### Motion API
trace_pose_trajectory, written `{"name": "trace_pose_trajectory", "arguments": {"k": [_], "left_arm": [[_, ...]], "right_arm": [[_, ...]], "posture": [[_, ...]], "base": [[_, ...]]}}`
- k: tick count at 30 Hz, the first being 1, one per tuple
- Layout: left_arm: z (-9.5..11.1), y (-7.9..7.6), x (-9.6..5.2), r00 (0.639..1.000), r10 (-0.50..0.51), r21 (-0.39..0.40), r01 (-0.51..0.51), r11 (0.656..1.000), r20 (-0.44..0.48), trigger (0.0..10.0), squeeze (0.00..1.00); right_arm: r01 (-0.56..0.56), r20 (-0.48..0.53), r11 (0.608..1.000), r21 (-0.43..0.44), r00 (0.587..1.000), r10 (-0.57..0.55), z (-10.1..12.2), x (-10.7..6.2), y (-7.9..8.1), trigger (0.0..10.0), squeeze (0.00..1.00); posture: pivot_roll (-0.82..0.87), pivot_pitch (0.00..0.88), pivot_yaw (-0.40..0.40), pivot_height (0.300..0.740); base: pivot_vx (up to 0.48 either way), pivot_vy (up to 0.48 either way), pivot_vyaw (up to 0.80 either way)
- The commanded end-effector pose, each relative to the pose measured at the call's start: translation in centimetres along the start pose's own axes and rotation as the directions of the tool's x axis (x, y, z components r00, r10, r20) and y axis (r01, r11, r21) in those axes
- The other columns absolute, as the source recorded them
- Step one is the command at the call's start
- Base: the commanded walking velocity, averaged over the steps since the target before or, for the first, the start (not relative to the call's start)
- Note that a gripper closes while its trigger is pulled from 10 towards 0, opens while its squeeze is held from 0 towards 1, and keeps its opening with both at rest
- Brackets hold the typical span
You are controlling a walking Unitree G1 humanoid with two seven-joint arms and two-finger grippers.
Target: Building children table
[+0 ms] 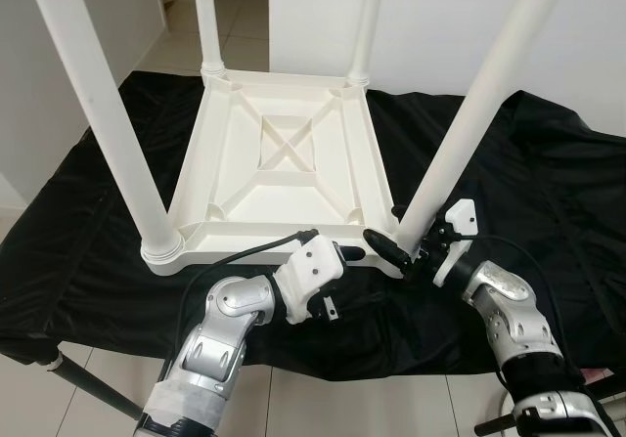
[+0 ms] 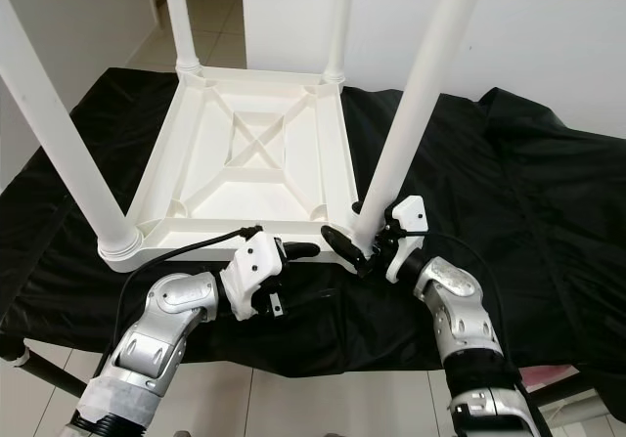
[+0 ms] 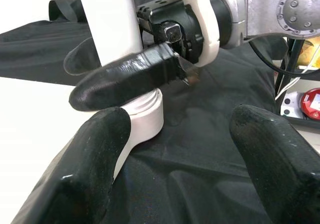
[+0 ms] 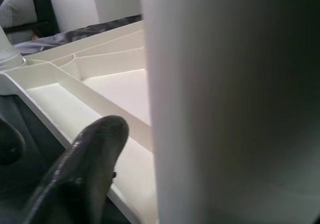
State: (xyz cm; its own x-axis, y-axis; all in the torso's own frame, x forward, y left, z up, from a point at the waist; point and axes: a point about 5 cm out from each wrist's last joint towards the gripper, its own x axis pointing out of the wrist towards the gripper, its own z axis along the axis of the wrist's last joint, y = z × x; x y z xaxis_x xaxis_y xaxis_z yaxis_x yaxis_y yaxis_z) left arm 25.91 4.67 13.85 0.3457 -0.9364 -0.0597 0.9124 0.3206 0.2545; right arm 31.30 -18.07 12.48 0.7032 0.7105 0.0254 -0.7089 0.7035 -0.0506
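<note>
While no writing reads anywhere, right pincer (image 1: 403, 244) open round white table leg (image 1: 468, 124), left pincer (image 3: 185, 154) agape.

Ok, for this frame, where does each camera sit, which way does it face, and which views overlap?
Left eye view: on the head, looking forward and down at the upturned white table on the black cloth; both silver arms show.
Right eye view: same scene, slightly offset.
Left wrist view: along the left pincer, open, toward the near-right leg base and the right pincer.
Right wrist view: pressed against that leg, table underside beyond; one black finger shows.
Shared: both wrist views show that leg.
</note>
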Motion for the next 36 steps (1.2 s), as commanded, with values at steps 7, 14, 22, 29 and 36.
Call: {"name": "trace_pose_trajectory", "arguments": {"k": [7,14,22,29,36], "left_arm": [[0.0,0.5,0.1,0.991,0.137,0.009,-0.137,0.991,-0.007,10.0,0.00],[-0.1,0.4,0.1,0.990,0.138,0.007,-0.138,0.990,-0.010,10.0,0.00],[-0.1,0.6,0.1,0.990,0.140,0.008,-0.140,0.990,-0.007,10.0,0.00],[-0.1,0.9,0.2,0.989,0.145,0.012,-0.145,0.989,-0.004,10.0,0.00],[0.0,0.9,0.3,0.990,0.143,0.012,-0.143,0.990,0.000,10.0,0.00]], "right_arm": [[-0.015,-0.036,1.000,-0.021,0.999,0.014,-0.5,-0.3,-0.8,0.0,0.00],[0.018,-0.029,1.000,-0.009,0.999,-0.018,-1.0,-1.3,-0.9,0.0,0.00],[0.125,0.043,0.992,0.013,0.991,-0.126,-1.0,-2.3,0.0,10.0,0.00],[0.251,0.074,0.968,0.022,0.965,-0.252,-1.2,-2.0,1.2,10.0,0.00],[0.360,0.086,0.933,0.027,0.929,-0.361,-1.3,-2.0,2.1,10.0,0.00]], "posture": [[0.00,0.000,-0.053,0.740],[0.00,0.000,-0.057,0.740],[-0.01,0.000,-0.058,0.740],[-0.02,0.000,-0.059,0.740],[-0.04,0.000,-0.054,0.740]], "base": [[0.000,0.000,0.00],[0.000,0.000,0.00],[0.000,0.000,0.00],[0.000,0.000,0.00],[0.000,0.000,0.00]]}}
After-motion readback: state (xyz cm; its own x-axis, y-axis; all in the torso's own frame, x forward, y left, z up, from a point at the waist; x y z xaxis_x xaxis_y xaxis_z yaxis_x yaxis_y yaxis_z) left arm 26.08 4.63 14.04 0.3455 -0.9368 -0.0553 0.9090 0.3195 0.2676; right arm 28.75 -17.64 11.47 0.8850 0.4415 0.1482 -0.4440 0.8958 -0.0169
